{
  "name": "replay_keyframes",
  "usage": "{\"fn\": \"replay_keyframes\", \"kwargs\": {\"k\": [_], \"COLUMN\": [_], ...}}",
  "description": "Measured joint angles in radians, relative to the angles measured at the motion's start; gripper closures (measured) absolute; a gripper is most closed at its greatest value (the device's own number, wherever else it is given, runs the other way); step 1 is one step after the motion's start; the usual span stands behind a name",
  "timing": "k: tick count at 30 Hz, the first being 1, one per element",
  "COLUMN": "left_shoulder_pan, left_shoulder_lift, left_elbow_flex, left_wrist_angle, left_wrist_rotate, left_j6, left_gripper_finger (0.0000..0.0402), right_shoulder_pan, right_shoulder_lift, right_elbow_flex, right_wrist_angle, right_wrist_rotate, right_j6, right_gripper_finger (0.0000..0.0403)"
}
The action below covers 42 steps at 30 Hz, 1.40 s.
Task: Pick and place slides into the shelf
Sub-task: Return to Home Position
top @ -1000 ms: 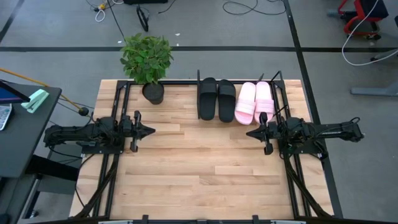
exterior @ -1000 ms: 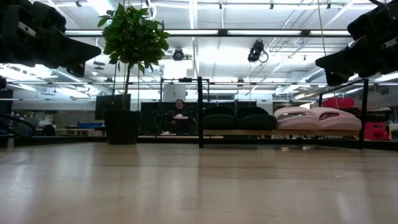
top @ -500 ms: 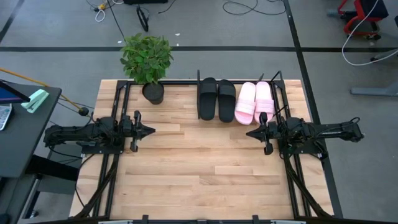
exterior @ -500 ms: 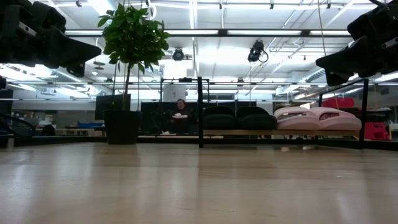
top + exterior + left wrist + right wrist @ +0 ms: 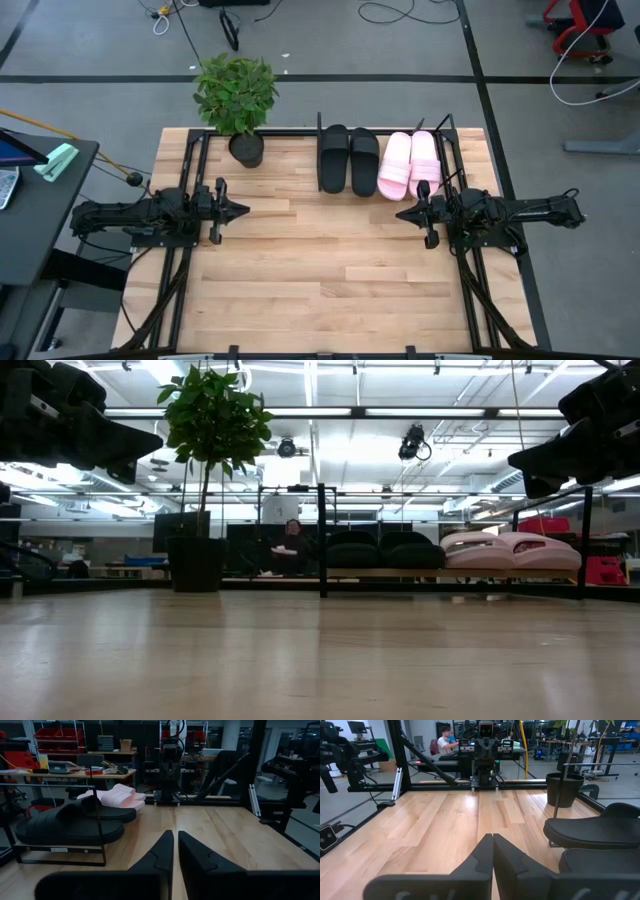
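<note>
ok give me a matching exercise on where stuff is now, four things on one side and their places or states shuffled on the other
Things:
1. black slides
2. pink slides
3. potted plant
4. left gripper

Places or states:
A. on the table, beside the shelf, not on it
B. on the shelf, at the end nearer the right arm
C. shut and empty, over the table's left side
D. on the shelf, at the end nearer the plant

Pairs: 1-D, 2-B, 3-A, 4-C.
The right gripper is shut over the table's right side.
</note>
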Motion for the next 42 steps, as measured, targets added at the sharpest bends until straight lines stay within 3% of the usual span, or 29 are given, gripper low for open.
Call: {"fn": "replay_keyframes", "kwargs": {"k": [16, 29, 42], "left_shoulder_pan": [0.0, 0.0, 0.0], "left_shoulder_lift": [0.0, 0.0, 0.0], "left_elbow_flex": [0.0, 0.0, 0.0], "left_wrist_angle": [0.002, 0.002, 0.002], "left_wrist_rotate": [0.0, 0.001, 0.001], "left_j6": [0.0, 0.0, 0.0], "left_gripper_finger": [0.0383, 0.0365, 0.0383], "right_shoulder_pan": [0.0, 0.0, 0.0], "right_shoulder_lift": [0.0, 0.0, 0.0], "right_elbow_flex": [0.0, 0.0, 0.0], "right_wrist_angle": [0.0, 0.0, 0.0], "right_wrist_rotate": [0.0, 0.0, 0.0], "right_j6": [0.0, 0.0, 0.0], "right_gripper_finger": [0.0387, 0.0387, 0.0386]}}
